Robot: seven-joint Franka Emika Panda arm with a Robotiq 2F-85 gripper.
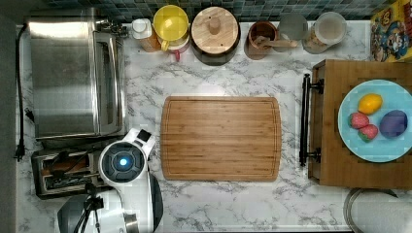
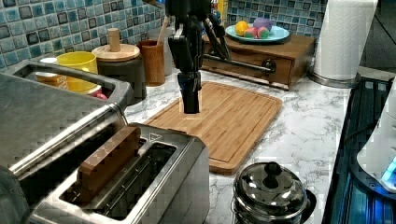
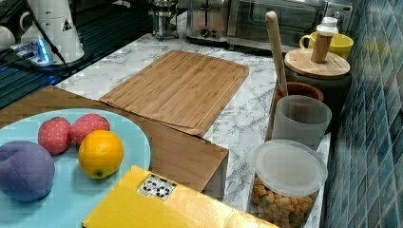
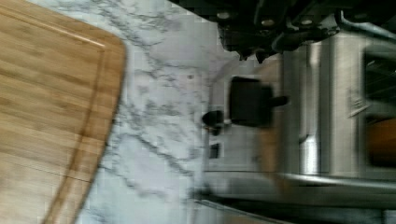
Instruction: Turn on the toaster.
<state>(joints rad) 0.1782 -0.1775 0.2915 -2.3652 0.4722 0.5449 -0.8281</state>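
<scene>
The toaster (image 2: pixel 154 186) stands in the left view's foreground, shiny steel, with a brown slice (image 2: pixel 105 161) upright in one of its two slots. In the top view the toaster (image 1: pixel 58 172) lies at the lower left, its right end hidden under my arm. My gripper (image 2: pixel 190 108) hangs fingers-down just past the toaster's end, above the counter and apart from it, shut on nothing. The wrist view has the gripper (image 4: pixel 254 55) a short way from the black lever knob (image 4: pixel 250 101) on the toaster's end face. In the right view the toaster (image 3: pixel 206 21) is far back.
A large toaster oven (image 1: pixel 73 75) stands right beside the toaster. A wooden cutting board (image 1: pixel 221 138) fills mid-counter. A round steel kettle (image 2: pixel 271 191) sits near the toaster's front. Jars and a yellow mug (image 1: pixel 171 23) line the tiled wall. A fruit plate (image 1: pixel 376 121) rests on a wooden box.
</scene>
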